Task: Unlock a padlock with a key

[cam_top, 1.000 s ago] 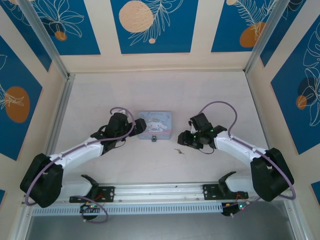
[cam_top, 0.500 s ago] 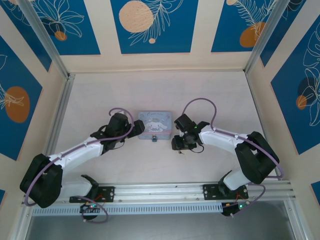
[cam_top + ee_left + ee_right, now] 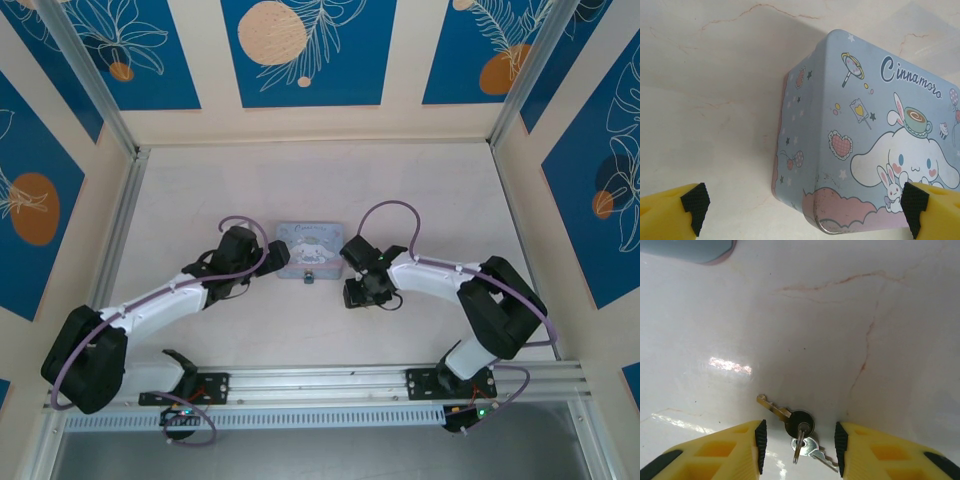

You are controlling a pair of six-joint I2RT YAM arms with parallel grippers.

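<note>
Straddling key [image 3: 799, 421], blade toward 10 o'clock, with half-open right gripper [image 3: 800, 446]; may snag second key [image 3: 815, 451] instead

Pale-blue cartoon-printed tin [image 3: 840, 125], silvery key [image 3: 810, 446]

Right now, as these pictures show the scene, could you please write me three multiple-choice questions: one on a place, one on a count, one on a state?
1. Where do the keys lie?
A. on top of the padlock
B. on the table, between the fingers of the right gripper
C. inside a drawer

2. How many keys are there?
A. one
B. two
C. four

3. How does the left gripper stand?
A. wide open
B. shut on the padlock
C. shut on a key

Answers:
1 B: they lie flat between the yellow fingers.
2 B: one is brass-coloured, one silvery.
3 A: its pads stand far apart at a corner of the tin box.
</note>
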